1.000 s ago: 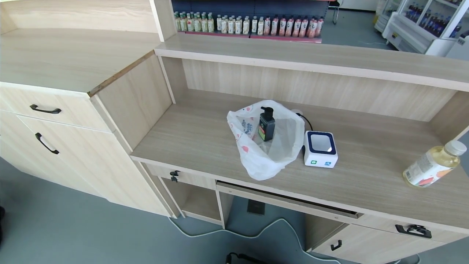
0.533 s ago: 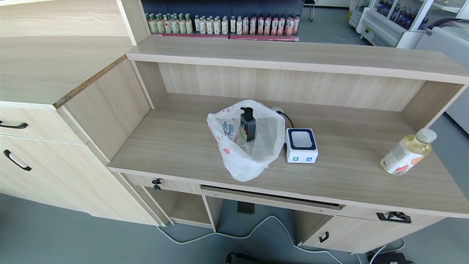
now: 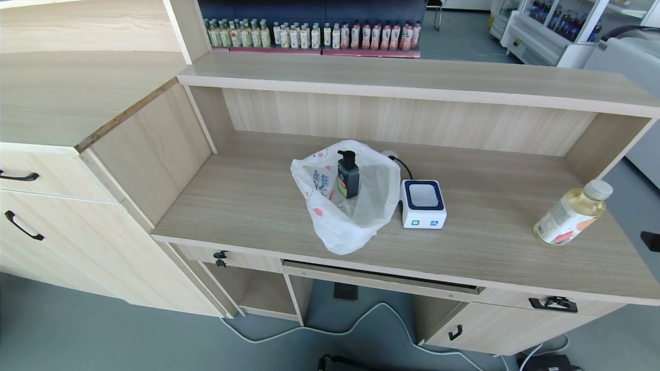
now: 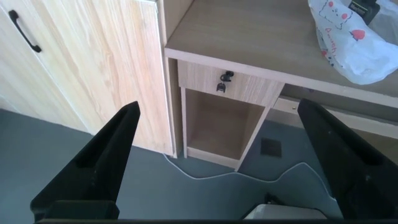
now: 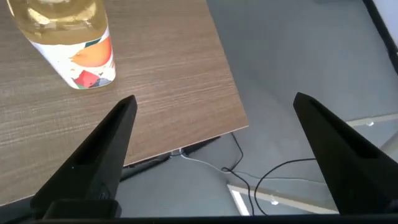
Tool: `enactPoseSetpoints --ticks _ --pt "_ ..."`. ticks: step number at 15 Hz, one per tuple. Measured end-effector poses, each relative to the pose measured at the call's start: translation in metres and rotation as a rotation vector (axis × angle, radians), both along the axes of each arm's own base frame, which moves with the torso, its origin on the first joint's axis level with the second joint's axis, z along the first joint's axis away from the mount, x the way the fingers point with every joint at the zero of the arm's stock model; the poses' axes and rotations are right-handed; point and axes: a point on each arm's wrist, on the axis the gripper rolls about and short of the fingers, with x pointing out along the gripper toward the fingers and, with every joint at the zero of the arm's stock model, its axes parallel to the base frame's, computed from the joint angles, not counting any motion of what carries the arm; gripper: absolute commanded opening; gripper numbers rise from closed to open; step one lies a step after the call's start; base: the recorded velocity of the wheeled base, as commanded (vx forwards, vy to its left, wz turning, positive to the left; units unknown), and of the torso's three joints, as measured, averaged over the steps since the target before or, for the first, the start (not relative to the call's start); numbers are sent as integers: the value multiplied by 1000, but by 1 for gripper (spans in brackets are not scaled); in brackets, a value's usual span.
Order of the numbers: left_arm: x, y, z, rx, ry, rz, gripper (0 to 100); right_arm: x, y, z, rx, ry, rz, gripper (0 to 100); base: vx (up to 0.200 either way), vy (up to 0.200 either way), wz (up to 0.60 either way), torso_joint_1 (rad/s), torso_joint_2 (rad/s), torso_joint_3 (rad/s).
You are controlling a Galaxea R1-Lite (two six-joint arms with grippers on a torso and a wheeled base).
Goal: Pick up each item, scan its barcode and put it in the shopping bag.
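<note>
A white printed shopping bag [image 3: 340, 219] stands open on the wooden counter [image 3: 247, 206], with a black pump bottle [image 3: 348, 178] upright inside it. Touching the bag's right side is a white barcode scanner [image 3: 423, 204] with a dark-framed window. A bottle of yellow drink [image 3: 571, 215] with a white cap stands near the counter's right end. My right gripper [image 5: 214, 158] is open and holds nothing, just off the counter's right front corner, short of the yellow drink [image 5: 68, 37]. My left gripper [image 4: 227, 165] is open and holds nothing, above counter height, left of the bag [image 4: 354, 40].
A raised back ledge [image 3: 412, 77] overhangs the rear of the counter, with side walls at both ends. A locked drawer [image 4: 227, 81] and an open cubby sit under the counter's left front. A cable runs from the scanner to the back wall. A tall cabinet [image 3: 62, 216] stands left.
The head camera swung between the oldest frame and now, so the whole picture shifted. A dark tip of my right arm has come in at the right edge. Bag, bottles and scanner have not moved.
</note>
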Motion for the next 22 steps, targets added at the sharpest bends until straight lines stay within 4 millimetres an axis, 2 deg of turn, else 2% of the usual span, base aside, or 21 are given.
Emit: enactPoseSetpoints --ticks 3,12,22 --pt "0 0 0 0 0 0 100 10 1 -2 -15 -44 38 100 0 0 0 0 0 0" --pt "0 0 0 0 0 -1 100 39 2 -25 -21 -122 121 100 0 0 0 0 0 0" --pt "0 0 0 0 0 -1 100 59 9 -47 -29 -131 176 100 0 0 0 0 0 0"
